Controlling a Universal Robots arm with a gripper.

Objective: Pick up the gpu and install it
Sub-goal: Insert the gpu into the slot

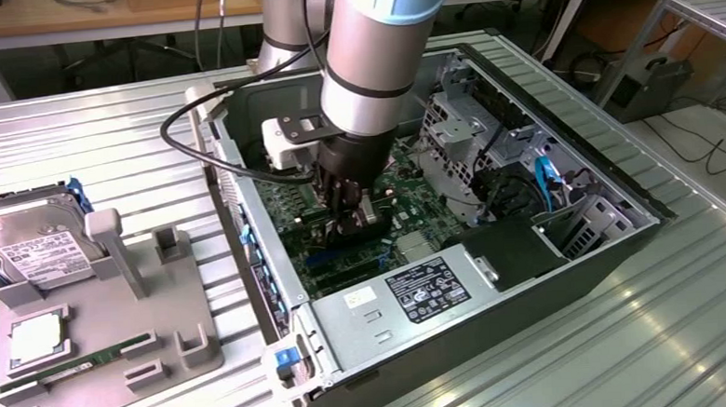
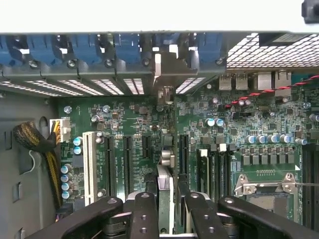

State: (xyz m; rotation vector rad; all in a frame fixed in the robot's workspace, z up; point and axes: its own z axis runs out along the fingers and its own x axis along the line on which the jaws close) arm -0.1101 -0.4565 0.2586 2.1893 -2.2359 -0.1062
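Observation:
My gripper [image 1: 345, 225] is down inside the open computer case [image 1: 492, 281], just above the green motherboard [image 1: 341, 261]. In the wrist view the gpu [image 2: 165, 181] is seen edge-on as a thin upright card between the two black fingers [image 2: 144, 211]. The gripper [image 2: 167, 201] is shut on it. The card runs from the fingers toward the rear wall of the case, where its pale metal bracket [image 2: 158, 67] stands against the slot openings. It sits over a long expansion slot [image 2: 183, 149] among several parallel slots. I cannot tell whether its lower edge is seated in the slot.
A grey parts tray [image 1: 97, 339] on the exterior view's left holds a hard drive [image 1: 30, 244], a green memory stick [image 1: 80, 363] and a square chip [image 1: 32, 337]. Inside the case are a power supply [image 1: 423, 289], a metal drive cage [image 1: 459, 133] and loose cables [image 1: 543, 180].

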